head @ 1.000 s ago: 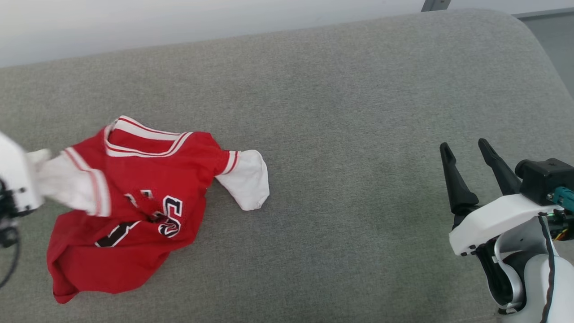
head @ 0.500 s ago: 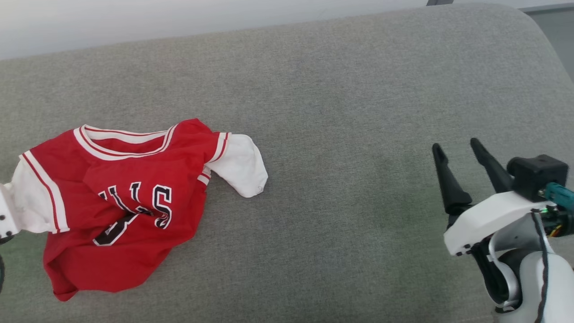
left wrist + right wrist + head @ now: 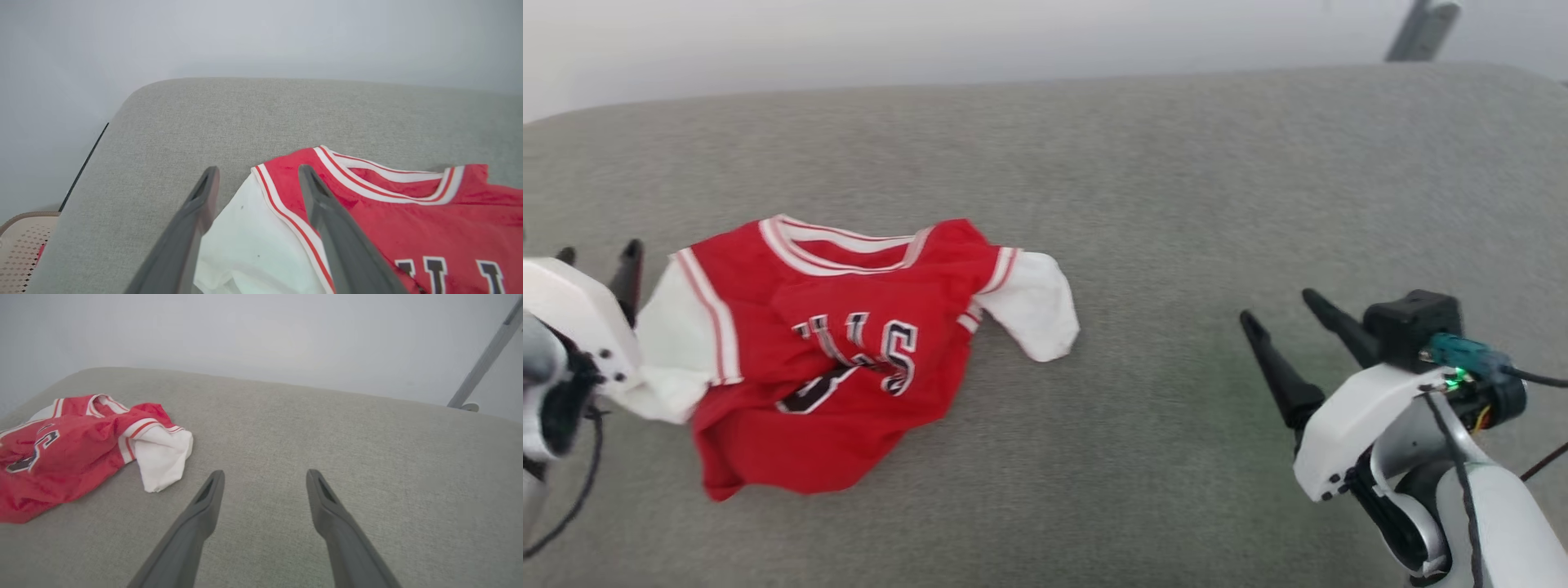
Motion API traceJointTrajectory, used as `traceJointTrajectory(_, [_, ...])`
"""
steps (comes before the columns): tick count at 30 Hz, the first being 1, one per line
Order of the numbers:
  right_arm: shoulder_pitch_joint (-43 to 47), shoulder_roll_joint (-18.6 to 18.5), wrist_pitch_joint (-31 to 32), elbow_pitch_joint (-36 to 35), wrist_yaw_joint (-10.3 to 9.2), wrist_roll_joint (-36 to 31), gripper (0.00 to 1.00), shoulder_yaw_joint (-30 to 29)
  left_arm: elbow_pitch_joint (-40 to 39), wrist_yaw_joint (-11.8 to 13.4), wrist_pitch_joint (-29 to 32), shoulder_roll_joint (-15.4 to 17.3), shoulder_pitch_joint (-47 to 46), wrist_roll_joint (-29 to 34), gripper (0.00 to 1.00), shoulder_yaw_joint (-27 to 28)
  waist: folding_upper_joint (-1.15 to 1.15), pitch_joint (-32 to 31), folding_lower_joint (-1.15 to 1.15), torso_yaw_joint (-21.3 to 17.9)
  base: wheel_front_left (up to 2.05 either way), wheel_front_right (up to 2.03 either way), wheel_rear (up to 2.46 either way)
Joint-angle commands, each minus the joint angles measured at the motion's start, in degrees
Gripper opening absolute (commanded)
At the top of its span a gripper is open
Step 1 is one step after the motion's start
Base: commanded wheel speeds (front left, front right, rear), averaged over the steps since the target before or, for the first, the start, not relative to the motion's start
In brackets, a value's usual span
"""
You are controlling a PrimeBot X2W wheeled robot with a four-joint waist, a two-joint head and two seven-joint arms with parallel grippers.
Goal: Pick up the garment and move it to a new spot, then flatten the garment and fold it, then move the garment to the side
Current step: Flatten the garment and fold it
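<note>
Open grey cushion (image 3: pixel 1160 204) right of the garment (image 3: pixel 849 351)

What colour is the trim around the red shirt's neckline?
The red shirt's neckline trim is white with red stripes; clearest in left wrist view.

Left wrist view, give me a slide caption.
Open left gripper at the white sleeve of the garment on a grey cushion.
</note>
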Motion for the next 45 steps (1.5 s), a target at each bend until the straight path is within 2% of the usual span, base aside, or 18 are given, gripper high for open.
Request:
traceJointTrajectory(1, [-0.95,-0.77,0.84,0.49,-0.02,0.92,1.0,1.11,-1.95,-0.27,-2.78,-0.46,1.6,0.93,1.0,-0.09,0.0,-1.76,0.0,3.3,0.0,0.0,0.0])
traceJointTrajectory(7, [-3.09,-3.47,3.97,3.33,-0.02,2.11,1.0,5.49,-9.95,0.66,-11.81,-2.24,6.35,3.95,1.0,-0.73,0.0,-3.19,0.0,8.88,0.0,0.0,0.0])
traceJointTrajectory(11, [-4.98,-4.71,5.24,5.7,-0.02,2.48,1.0,7.45,-14.16,1.61,-15.69,-3.23,8.83,4.57,1.0,-0.72,0.0,-3.56,0.0,11.65,0.0,0.0,0.0])
traceJointTrajectory(17, [-9.68,-5.57,6.98,12.61,-0.03,3.54,1.0,11.79,-20.91,3.67,-21.99,-4.28,14.22,6.25,1.0,-0.36,0.0,-3.62,0.0,16.27,0.0,0.0,0.0])
traceJointTrajectory(23, [-15.76,-7.11,9.19,21.65,-0.04,3.13,1.0,15.54,-25.63,5.01,-24.7,-6.86,18.64,8.2,1.0,0.75,0.0,-2.54,0.0,20.51,0.0,0.0,0.0])
traceJointTrajectory(29, [-21.88,-8.71,11.39,31.71,-0.03,3.27,1.0,19.74,-27.38,4.1,-25.16,-11.28,21.51,10.26,1.0,1.99,0.0,-1.14,0.0,24.74,0.0,0.0,0.0])
traceJointTrajectory(34, [-26.29,-9.6,12.37,39.52,-0.04,4.26,1.0,23.33,-29.1,2.06,-25.2,-15.21,22.9,13.15,1.0,4.37,0.0,0.05,0.0,27.45,0.0,0.0,0.0])
traceJointTrajectory(39, [-28.62,-8.94,12.25,48.19,-0.04,5.01,1.0,27.14,-29.88,-0.04,-25.22,-19.05,24.71,16.14,1.0,7.34,0.0,0.67,0.0,28.76,0.0,0.0,0.0])
traceJointTrajectory(40, [-29.06,-8.84,12.45,49.81,-0.04,5.14,0.84,27.75,-29.87,-0.45,-25.2,-19.63,25.13,16.76,1.0,7.95,0.0,0.75,0.0,28.83,0.0,0.0,0.0])
traceJointTrajectory(41, [-29.41,-8.49,12.28,51.03,-0.05,5.59,0.02,28.43,-30.13,-0.9,-25.19,-20.34,25.36,17.42,1.0,8.76,0.0,0.78,0.0,28.86,0.0,0.0,0.0])
traceJointTrajectory(45, [-31.42,-9.37,11.55,52.82,-0.13,8.23,0.0,31.01,-30.58,-2.54,-25.19,-22.54,27.31,18.57,1.0,12.28,0.0,0.59,0.0,28.19,0.0,0.0,0.0])
